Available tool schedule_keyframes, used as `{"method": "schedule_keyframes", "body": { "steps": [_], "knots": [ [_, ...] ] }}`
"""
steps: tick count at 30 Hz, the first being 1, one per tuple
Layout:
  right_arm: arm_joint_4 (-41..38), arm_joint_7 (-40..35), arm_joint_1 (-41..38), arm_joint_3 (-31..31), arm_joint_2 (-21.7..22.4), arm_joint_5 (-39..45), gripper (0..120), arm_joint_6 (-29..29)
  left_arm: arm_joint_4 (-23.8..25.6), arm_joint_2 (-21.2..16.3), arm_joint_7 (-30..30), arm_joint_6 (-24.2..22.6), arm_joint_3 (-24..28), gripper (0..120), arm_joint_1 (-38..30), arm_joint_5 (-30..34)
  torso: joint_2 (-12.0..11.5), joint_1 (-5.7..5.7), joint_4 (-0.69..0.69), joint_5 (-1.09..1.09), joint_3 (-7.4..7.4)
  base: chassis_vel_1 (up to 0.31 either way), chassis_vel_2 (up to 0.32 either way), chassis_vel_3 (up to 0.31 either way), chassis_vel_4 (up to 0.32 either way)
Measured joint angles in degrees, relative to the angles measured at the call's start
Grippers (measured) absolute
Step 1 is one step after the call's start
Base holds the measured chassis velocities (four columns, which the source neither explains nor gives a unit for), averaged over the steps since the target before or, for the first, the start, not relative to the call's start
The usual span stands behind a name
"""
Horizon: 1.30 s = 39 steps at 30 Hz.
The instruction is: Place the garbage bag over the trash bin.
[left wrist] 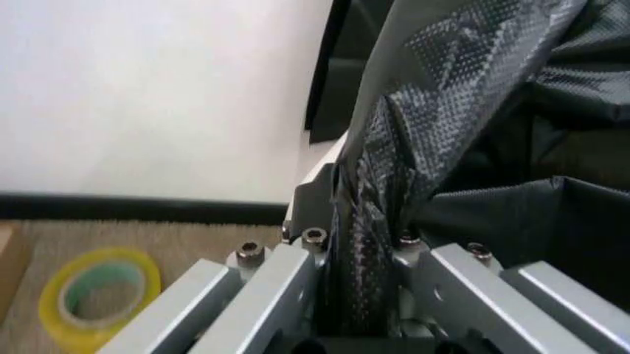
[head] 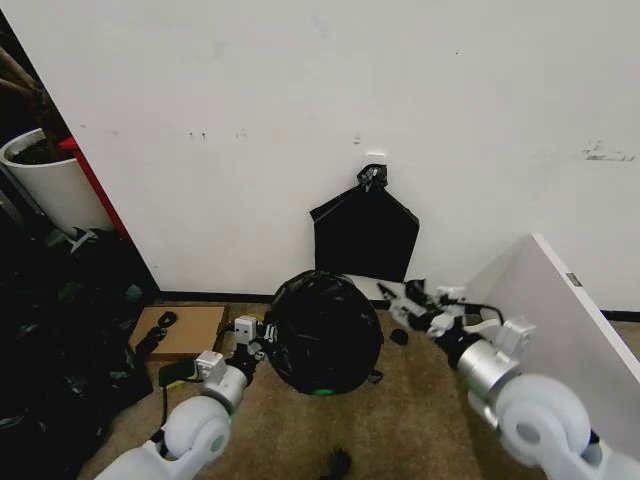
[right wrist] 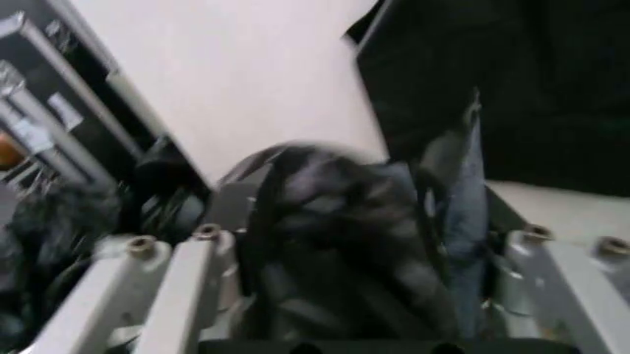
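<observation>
On the carpet by the white wall [head: 300, 100], in the head view, the bag [head: 322, 332] lies draped over the bin, which it hides entirely; the left gripper [head: 252, 345] holds the bag's left edge and the right gripper [head: 415, 308] is still closing at the right, likely to spread the mouth around the rim; a flat black bag [head: 365, 235] hangs on the wall behind, a white panel [head: 560, 310] leans at right. In the left wrist view, the jaws are clamped narrow on a pleat of plastic; a tape roll [left wrist: 94, 295] lies on the carpet. In the right wrist view, the jaws are half open, with a bunched black fold between them.
</observation>
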<state>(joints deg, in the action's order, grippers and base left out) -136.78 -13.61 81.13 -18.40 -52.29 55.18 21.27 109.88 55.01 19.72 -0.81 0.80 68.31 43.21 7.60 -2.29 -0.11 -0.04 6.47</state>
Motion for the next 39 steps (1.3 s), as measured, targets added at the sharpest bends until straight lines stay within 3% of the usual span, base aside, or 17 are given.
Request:
{"method": "schedule_keyframes", "body": {
  "steps": [3, 6, 14, 22, 31, 39],
  "knots": [
    [-1.65, -3.46, -0.18, 2.79, -1.01, -0.63, 34, 3.43, 0.86, 1.09, 2.30, -1.61, 1.13, 0, -0.58, 0.19, 0.00, 0.00, 0.02, 0.00, 0.00, 0.000, 0.000, 0.000, 0.000],
    [-1.54, -5.38, -0.50, 4.54, -1.35, -1.22, 27, 4.59, 1.29, 1.36, 3.16, -2.37, 1.64, 0, -0.60, 0.29, 0.00, 0.00, 0.01, 0.01, 0.00, 0.000, 0.000, 0.000, 0.000],
    [3.92, -13.84, -5.03, 12.43, -3.54, -3.64, 0, 8.35, 1.98, 3.68, 6.13, -5.06, 3.76, 0, -1.29, 0.00, 0.00, 0.00, 0.02, 0.02, 0.00, 0.000, 0.000, 0.000, 0.000],
    [10.38, -17.74, -9.20, 19.95, -7.10, -9.31, 0, 10.22, 2.25, 6.34, 9.00, -7.76, 5.91, 0, -2.00, -1.28, 0.00, 0.00, 0.01, 0.01, 0.00, 0.000, 0.000, 0.000, 0.000],
    [18.52, -26.00, -18.63, 26.93, -11.50, -9.04, 0, 12.19, 1.89, 6.26, 8.62, -7.49, 7.15, 0, -1.24, -5.67, 0.00, 0.00, 0.03, 0.00, 0.00, 0.000, 0.000, 0.000, 0.000],
    [26.13, -33.90, -22.81, 29.61, -15.13, -6.69, 0, 14.21, 2.13, 6.37, 7.18, -6.46, 7.25, 0, -0.47, -5.60, 0.00, 0.00, 0.02, 0.00, 0.01, 0.000, 0.000, 0.000, 0.000]
  ]
}}
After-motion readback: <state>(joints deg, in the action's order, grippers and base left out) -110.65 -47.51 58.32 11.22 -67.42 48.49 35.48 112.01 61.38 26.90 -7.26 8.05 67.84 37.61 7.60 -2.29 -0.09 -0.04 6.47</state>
